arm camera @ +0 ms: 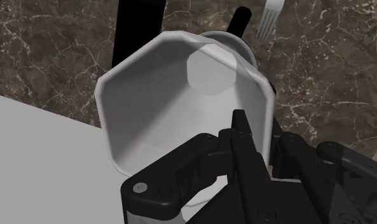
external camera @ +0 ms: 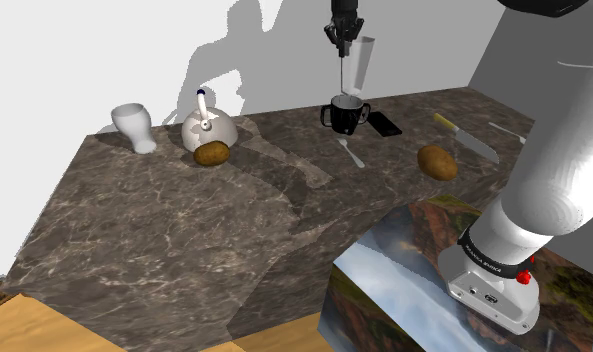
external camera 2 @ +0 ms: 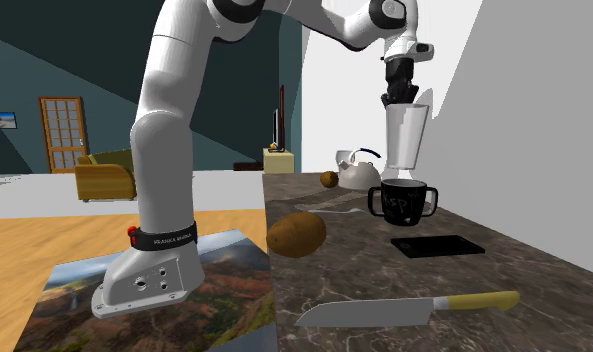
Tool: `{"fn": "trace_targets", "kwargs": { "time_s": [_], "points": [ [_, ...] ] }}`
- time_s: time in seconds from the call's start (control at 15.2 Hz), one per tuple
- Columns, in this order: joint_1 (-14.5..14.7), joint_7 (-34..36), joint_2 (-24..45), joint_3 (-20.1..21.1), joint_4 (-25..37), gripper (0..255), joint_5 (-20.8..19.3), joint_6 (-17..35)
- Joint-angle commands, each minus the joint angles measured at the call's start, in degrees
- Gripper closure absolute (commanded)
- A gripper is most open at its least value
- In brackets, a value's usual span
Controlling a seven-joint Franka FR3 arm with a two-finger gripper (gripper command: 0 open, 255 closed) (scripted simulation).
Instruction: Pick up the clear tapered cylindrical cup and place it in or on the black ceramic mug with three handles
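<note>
Clear tapered cup (external camera: 361, 62) hangs mouth-up in the air just above the black mug (external camera: 346, 117), apart from it. The black end effector (external camera: 346, 45) grips the cup's wall at the rim. The mug stands on the dark marbled surface (external camera: 184, 220), just beside a flat black phone (external camera: 384, 123), with a fork (external camera: 350, 152) near it.

Shoulder high behind stand (external camera: 384, 285), overlooking counter (external camera: 164, 220); second exterior low, side-on; both share mug (external camera: 346, 117); wrist close above.
</note>
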Motion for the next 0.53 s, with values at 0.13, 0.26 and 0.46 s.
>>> {"fn": "trace_targets", "kwargs": {
  "time_s": [0.13, 0.26, 0.46],
  "points": [
    [0.1, 0.4, -0.4, 0.0, -3.7, 255, -0.1, 3.3],
    [0.1, 0.5, -0.5, 0.1, -5.3, 255, -0.1, 4.9],
    [0.1, 0.6, -0.5, 0.1, -6.1, 255, -0.1, 5.7]
  ]
}}
